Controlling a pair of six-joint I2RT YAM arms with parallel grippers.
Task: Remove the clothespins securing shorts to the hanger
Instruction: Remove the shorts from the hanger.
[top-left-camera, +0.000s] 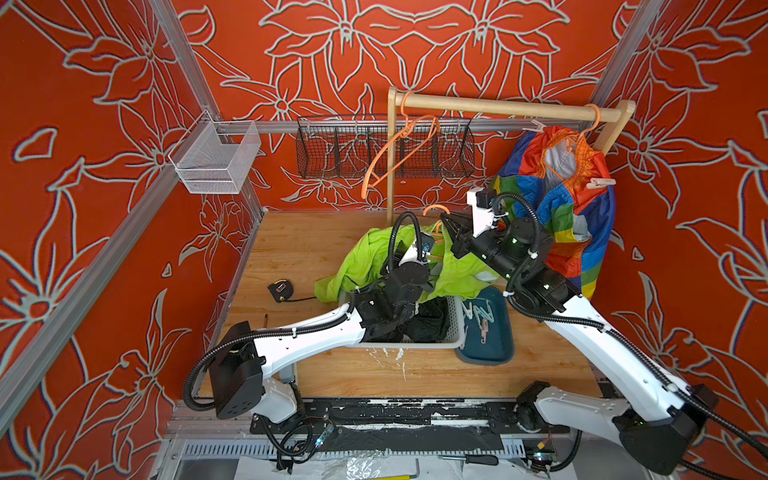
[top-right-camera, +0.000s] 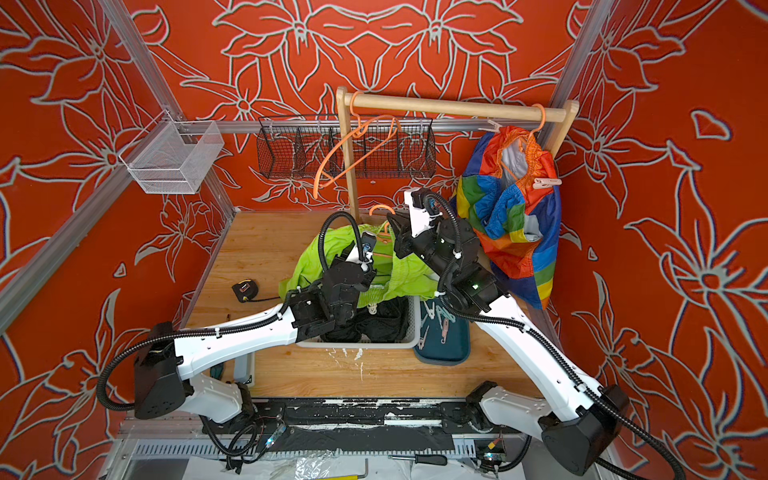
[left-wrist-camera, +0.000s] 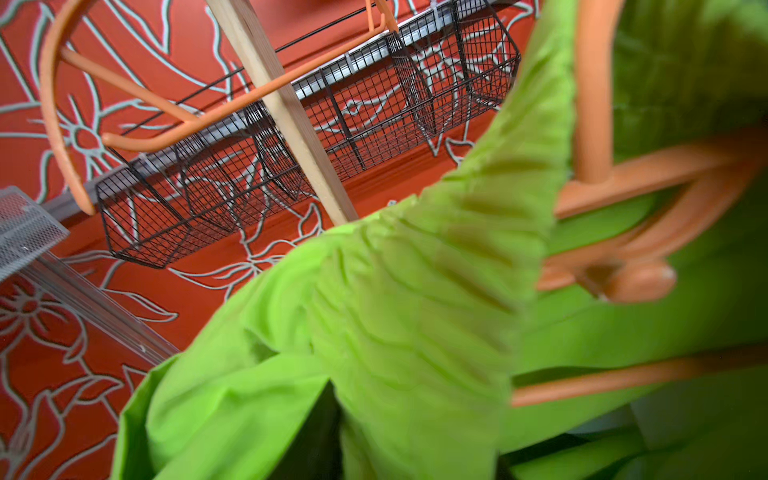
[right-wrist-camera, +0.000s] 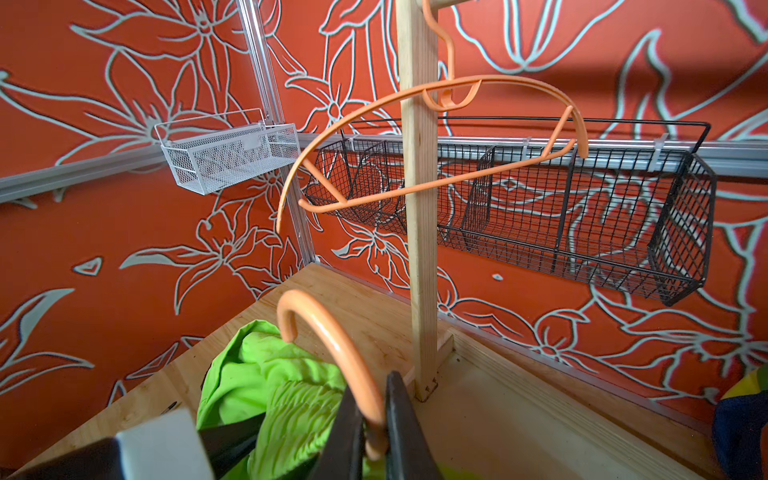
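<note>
The lime green shorts (top-left-camera: 374, 257) (left-wrist-camera: 415, 311) hang crumpled from an orange hanger (right-wrist-camera: 332, 332) (left-wrist-camera: 644, 178) above the table. My right gripper (right-wrist-camera: 376, 415) (top-left-camera: 446, 226) is shut on that hanger's hook. My left gripper (top-left-camera: 424, 251) (top-right-camera: 368, 255) is pressed into the green fabric, which covers its jaws in the left wrist view. The rainbow shorts (top-left-camera: 561, 208) hang from another orange hanger at the rack's right end. A pink clothespin (top-left-camera: 600, 183) (top-right-camera: 546, 182) clips them, and another (top-left-camera: 536, 126) sits near the top. Black shorts (top-left-camera: 428, 320) lie in a white basket (top-left-camera: 415, 345).
A teal tray (top-left-camera: 486, 357) beside the basket holds loose clothespins (top-left-camera: 478, 311). An empty orange hanger (top-left-camera: 399, 153) hangs on the wooden rack (top-left-camera: 498, 108). A black wire basket (top-left-camera: 332, 149) and a white mesh basket (top-left-camera: 216, 162) are on the wall. A tape measure (top-left-camera: 280, 289) lies at left.
</note>
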